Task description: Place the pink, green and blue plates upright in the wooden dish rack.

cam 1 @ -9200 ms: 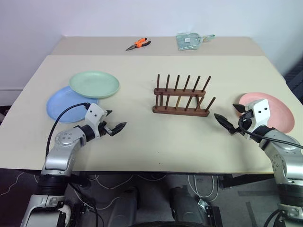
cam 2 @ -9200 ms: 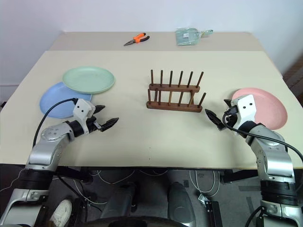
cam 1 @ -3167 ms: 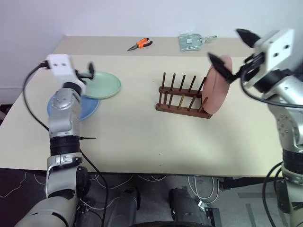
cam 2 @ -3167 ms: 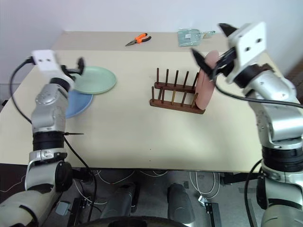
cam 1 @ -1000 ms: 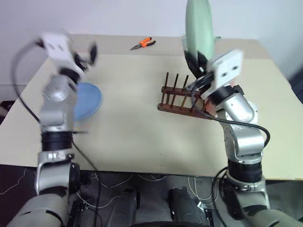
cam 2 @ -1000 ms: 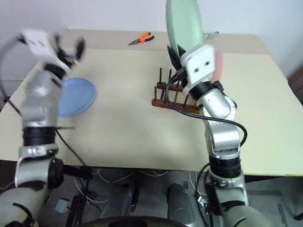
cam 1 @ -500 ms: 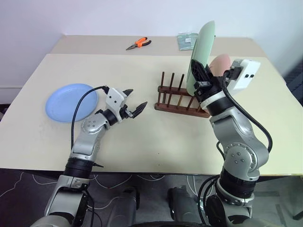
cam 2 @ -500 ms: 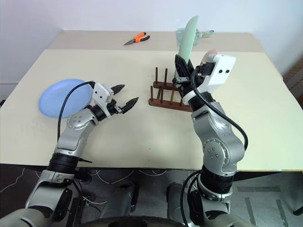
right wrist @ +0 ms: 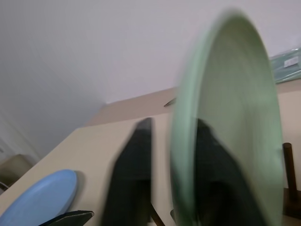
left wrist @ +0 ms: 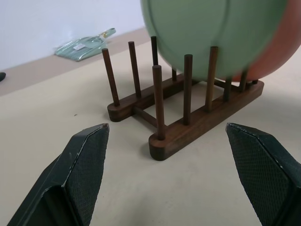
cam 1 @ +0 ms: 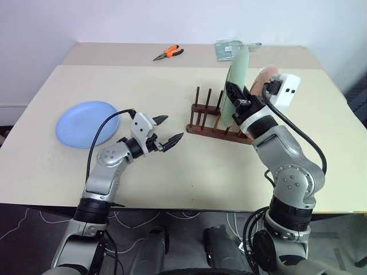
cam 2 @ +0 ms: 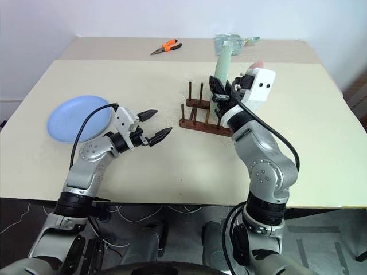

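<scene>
Green plate (cam 1: 237, 80) mostly hides pink plate (cam 1: 265, 75).

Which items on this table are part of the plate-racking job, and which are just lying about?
Part of the job: green plate, pink plate, blue plate, wooden rack.
Lying about: orange pliers, greenish packet.

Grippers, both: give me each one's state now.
Left tool: open, holding nothing.
Right tool: fingers either side of the green plate; grip cannot be told.
</scene>
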`<action>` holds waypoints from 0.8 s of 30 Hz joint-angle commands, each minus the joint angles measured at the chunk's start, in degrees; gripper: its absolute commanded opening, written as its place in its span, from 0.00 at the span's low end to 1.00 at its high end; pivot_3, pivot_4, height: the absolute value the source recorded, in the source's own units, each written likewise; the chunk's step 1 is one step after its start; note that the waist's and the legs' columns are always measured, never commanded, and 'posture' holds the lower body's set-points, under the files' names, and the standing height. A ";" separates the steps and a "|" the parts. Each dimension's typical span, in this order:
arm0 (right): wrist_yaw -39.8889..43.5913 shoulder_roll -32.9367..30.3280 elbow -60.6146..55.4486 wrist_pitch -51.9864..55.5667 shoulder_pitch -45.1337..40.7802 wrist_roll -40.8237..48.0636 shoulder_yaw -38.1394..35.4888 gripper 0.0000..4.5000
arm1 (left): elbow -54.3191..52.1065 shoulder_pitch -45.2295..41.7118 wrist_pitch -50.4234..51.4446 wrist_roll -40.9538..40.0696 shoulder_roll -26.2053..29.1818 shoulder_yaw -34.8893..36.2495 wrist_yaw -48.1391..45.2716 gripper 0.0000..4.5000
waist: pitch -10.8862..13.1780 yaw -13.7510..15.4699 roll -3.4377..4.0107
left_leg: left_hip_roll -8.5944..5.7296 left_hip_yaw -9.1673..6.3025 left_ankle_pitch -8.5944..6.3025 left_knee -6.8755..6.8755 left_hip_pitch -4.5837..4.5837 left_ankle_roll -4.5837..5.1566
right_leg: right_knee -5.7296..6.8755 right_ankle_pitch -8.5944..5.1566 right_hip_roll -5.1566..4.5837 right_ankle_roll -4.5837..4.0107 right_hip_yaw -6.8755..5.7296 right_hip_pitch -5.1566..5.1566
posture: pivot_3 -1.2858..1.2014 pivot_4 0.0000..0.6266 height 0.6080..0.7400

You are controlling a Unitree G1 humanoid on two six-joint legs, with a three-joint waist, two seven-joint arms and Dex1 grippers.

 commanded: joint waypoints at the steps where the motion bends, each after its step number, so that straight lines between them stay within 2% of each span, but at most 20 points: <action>1: 1.66 -4.25 -0.85 -2.16 -2.82 -3.19 2.73 0.69 | -1.68 -0.44 1.85 -1.07 0.07 0.15 -0.52 0.96 | 0.01 0.02 0.01 | 0.00 0.01 0.00 0.01 0.00 0.00 | 0.00 0.00 0.00 0.00 0.00 0.00 | 0.52 0.24 1.00; 2: 1.99 -5.38 -0.71 -2.94 -3.17 -4.44 3.60 0.78 | -1.68 -0.48 2.65 -1.37 0.09 0.35 -0.56 1.00 | 0.01 0.03 0.01 | -0.01 0.01 0.00 0.01 0.00 0.00 | -0.01 0.00 0.00 0.00 0.00 0.00 | 0.52 0.24 1.00; 3: 2.77 -7.04 -0.62 -4.07 -3.56 -6.17 4.80 0.90 | -1.56 -0.55 2.95 -1.45 0.17 0.57 -0.63 1.00 | 0.01 0.03 0.01 | -0.01 0.01 0.00 0.01 0.00 0.00 | -0.01 0.00 0.00 0.00 0.00 0.00 | 0.52 0.24 1.00; 6: 6.58 -13.02 -0.62 -8.09 -4.71 -12.25 9.32 0.90 | -1.13 -1.16 3.60 -1.24 0.27 2.07 0.64 1.00 | 0.01 0.02 0.02 | -0.01 0.01 0.00 0.00 0.00 0.00 | -0.02 0.00 0.00 0.01 0.00 0.00 | 0.52 0.24 1.00; 11: 11.17 -21.06 0.10 -15.47 -7.26 -22.37 15.41 0.90 | 2.64 -3.92 5.30 -0.60 0.96 8.52 8.91 1.00 | 0.03 -0.16 0.03 | 0.03 0.03 0.00 0.01 0.00 0.00 | -0.01 0.00 0.03 0.01 0.00 -0.03 | 0.52 0.24 1.00; 13: 11.94 -21.40 0.75 -16.60 -7.73 -23.49 15.76 0.90 | 3.50 -4.76 7.23 -2.83 0.70 12.48 12.11 1.00 | 0.02 -0.11 0.01 | 0.03 0.02 0.00 0.02 0.00 0.00 | -0.02 0.00 0.03 0.01 -0.01 -0.01 | 0.52 0.24 1.00; 14: 12.43 -20.97 1.09 -16.21 -7.83 -22.92 15.51 0.95 | 3.46 -4.88 8.08 -3.43 0.67 14.08 13.62 1.00 | 0.02 -0.08 0.01 | 0.03 0.02 0.00 0.02 0.00 0.00 | -0.04 0.00 0.03 0.02 -0.01 0.00 | 0.52 0.24 1.00; 15: 13.03 -20.86 1.38 -16.24 -7.89 -22.90 15.48 0.95 | 3.07 -4.78 8.81 -3.86 0.68 15.11 14.57 1.00 | 0.02 -0.01 0.01 | 0.02 0.01 0.00 0.02 0.00 0.00 | -0.04 0.00 0.02 0.02 -0.01 0.02 | 0.52 0.24 1.00; 21: 14.04 -21.22 2.60 -18.28 -7.66 -26.10 15.78 0.95 | 1.40 -2.87 9.00 -2.27 1.96 16.46 16.93 1.00 | 0.03 0.34 0.00 | -0.02 0.01 0.00 0.04 -0.01 0.00 | -0.05 0.00 -0.01 0.02 -0.01 0.05 | 0.52 0.24 1.00; 24: 15.40 -21.56 3.57 -22.33 -10.02 -28.34 16.24 0.95 | 3.91 -3.92 10.24 -2.68 1.92 20.79 23.22 1.00 | 0.04 0.29 -0.01 | -0.02 0.01 0.00 0.04 -0.01 0.00 | -0.05 0.00 -0.01 0.02 -0.01 0.05 | 0.52 0.24 1.00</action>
